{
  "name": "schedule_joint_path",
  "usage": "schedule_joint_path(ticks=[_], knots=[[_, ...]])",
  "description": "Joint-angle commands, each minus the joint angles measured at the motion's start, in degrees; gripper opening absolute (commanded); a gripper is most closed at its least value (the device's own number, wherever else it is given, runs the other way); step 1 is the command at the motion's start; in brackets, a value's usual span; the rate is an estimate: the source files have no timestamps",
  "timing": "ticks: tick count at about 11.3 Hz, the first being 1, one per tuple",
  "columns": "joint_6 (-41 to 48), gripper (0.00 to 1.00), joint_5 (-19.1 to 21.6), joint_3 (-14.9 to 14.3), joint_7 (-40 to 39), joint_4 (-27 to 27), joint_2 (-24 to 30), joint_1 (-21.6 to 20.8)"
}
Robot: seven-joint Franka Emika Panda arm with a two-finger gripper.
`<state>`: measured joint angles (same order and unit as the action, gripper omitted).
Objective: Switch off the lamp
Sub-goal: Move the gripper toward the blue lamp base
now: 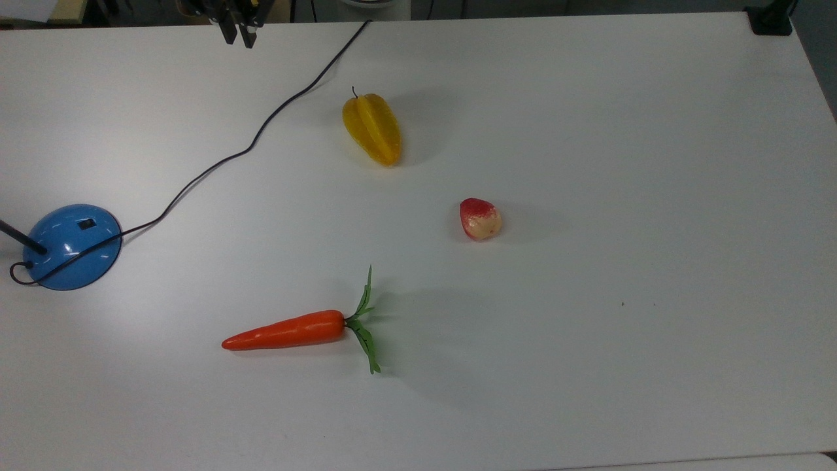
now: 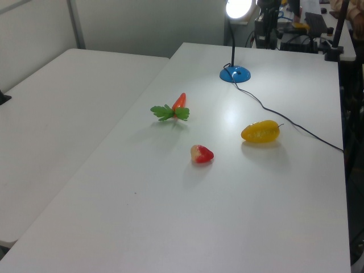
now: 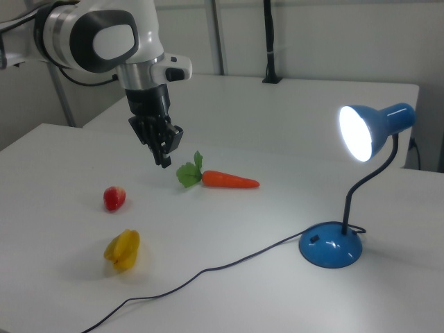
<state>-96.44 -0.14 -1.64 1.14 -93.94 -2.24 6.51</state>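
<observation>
The lamp has a glossy blue dome base [image 1: 72, 247] at the top view's left edge, with a small dark switch [image 1: 86, 224] on top and a thin black stem [image 1: 19, 237]. In the right view its blue shade [image 3: 368, 130] glows brightly above the base [image 3: 331, 248]; the left view also shows the head lit [image 2: 239, 8]. My gripper [image 1: 239, 36] hangs at the table's far edge in the top view, well away from the base, fingers slightly apart and holding nothing. In the right view the gripper [image 3: 165, 159] points down above the table, left of the lamp.
The lamp's black cord [image 1: 248, 147] snakes from the base to the table's far edge. A yellow starfruit [image 1: 373, 129], a red-and-cream fruit [image 1: 480, 218] and an orange carrot [image 1: 294, 330] with green leaves lie on the white table [image 1: 654, 196].
</observation>
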Motion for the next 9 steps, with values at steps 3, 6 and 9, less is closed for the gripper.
schedule_joint_path(ticks=[3, 6, 9], knots=[[-4.53, 0.0, 0.4, -0.47, -0.61, -1.51, 0.31, -0.36], [-12.25, 0.0, 0.49, -0.55, 1.31, -1.77, -2.41, 2.35], [-23.23, 0.0, 0.58, -1.17, 8.25, -1.6, -5.92, 6.39]])
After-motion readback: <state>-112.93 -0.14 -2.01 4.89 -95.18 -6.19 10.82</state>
